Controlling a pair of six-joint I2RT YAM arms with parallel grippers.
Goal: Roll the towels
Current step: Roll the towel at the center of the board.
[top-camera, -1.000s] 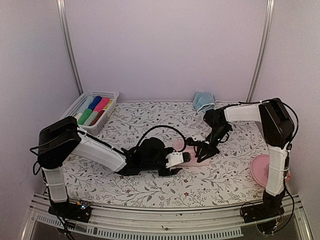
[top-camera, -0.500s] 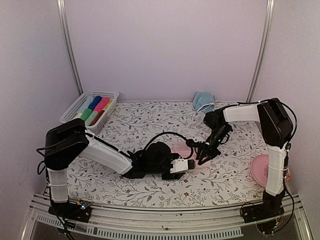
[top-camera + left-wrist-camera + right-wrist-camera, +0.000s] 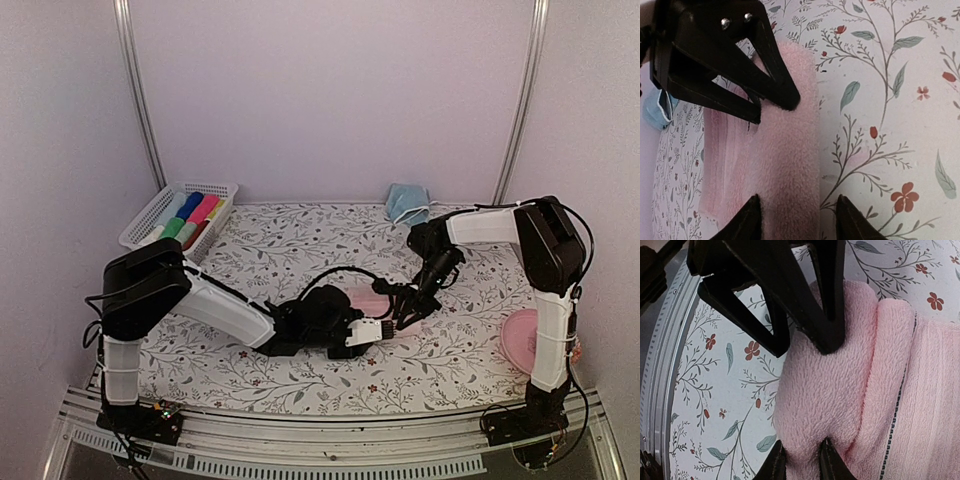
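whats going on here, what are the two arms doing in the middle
Both arms meet mid-table over the pale pink towel, which is partly rolled. The right gripper is pinched on the thick fold of the roll. The left gripper straddles the roll further along, jaws apart and not clamped. The light blue towel lies bunched at the back edge, untouched.

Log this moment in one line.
pink towel: partly rolled | left gripper: open, straddling it | right gripper: shut on it | blue towel: back edge, untouched
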